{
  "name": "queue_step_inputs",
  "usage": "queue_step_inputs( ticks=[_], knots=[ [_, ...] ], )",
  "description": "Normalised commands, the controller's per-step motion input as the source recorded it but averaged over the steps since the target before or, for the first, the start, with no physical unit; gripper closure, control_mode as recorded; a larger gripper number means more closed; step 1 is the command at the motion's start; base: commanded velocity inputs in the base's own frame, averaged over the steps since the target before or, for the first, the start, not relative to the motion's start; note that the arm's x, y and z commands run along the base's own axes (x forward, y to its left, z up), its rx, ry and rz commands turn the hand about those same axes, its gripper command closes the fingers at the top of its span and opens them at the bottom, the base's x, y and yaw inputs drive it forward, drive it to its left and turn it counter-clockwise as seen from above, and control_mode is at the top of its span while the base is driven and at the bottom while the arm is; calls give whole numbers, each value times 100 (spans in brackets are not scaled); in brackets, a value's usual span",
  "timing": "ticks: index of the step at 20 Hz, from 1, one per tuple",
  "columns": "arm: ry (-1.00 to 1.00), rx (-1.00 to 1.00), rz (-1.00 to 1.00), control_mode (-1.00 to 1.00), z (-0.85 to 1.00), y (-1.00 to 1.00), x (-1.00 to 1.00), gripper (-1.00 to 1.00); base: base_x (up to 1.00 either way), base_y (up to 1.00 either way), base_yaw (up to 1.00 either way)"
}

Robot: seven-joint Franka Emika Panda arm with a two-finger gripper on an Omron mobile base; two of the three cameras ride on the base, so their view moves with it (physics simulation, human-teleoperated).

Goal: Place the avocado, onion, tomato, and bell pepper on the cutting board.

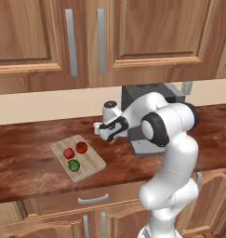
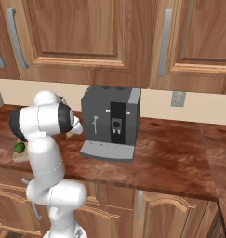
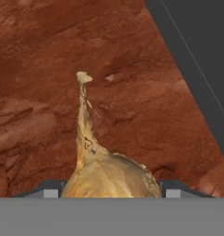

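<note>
Fingertips sit mostly cut off below the onion [image 3: 109, 177] in our hand view, so whether the gripper [image 3: 109, 190] clamps it we cannot tell. Left base view shows the cutting board [image 1: 93, 165] carrying three vegetables.

Reddish-brown marbled counter [image 1: 26, 153] running below the wall cabinets. Resting directly on it: a light-wood cutting board [image 1: 93, 166] near the front edge, set at an angle, and a dark grey coffee machine [image 2: 110, 122] against the back wall, to the board's right.
</note>
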Motion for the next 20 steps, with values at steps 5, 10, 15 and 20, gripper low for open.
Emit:
queue_step_inputs(
  ticks=[5, 10, 15, 20],
  knots=[
    [-13, 0, 0, -100, 32, 0, -73, 100, 0, 0, 0],
    [-8, 0, 0, -100, 54, -3, -64, 100, 0, 0, 0],
    [-1, 1, 0, -100, 79, -12, -57, 100, 0, 0, 0],
    [0, 13, 0, -100, 78, -14, -68, 100, 0, 0, 0]
  ],
)
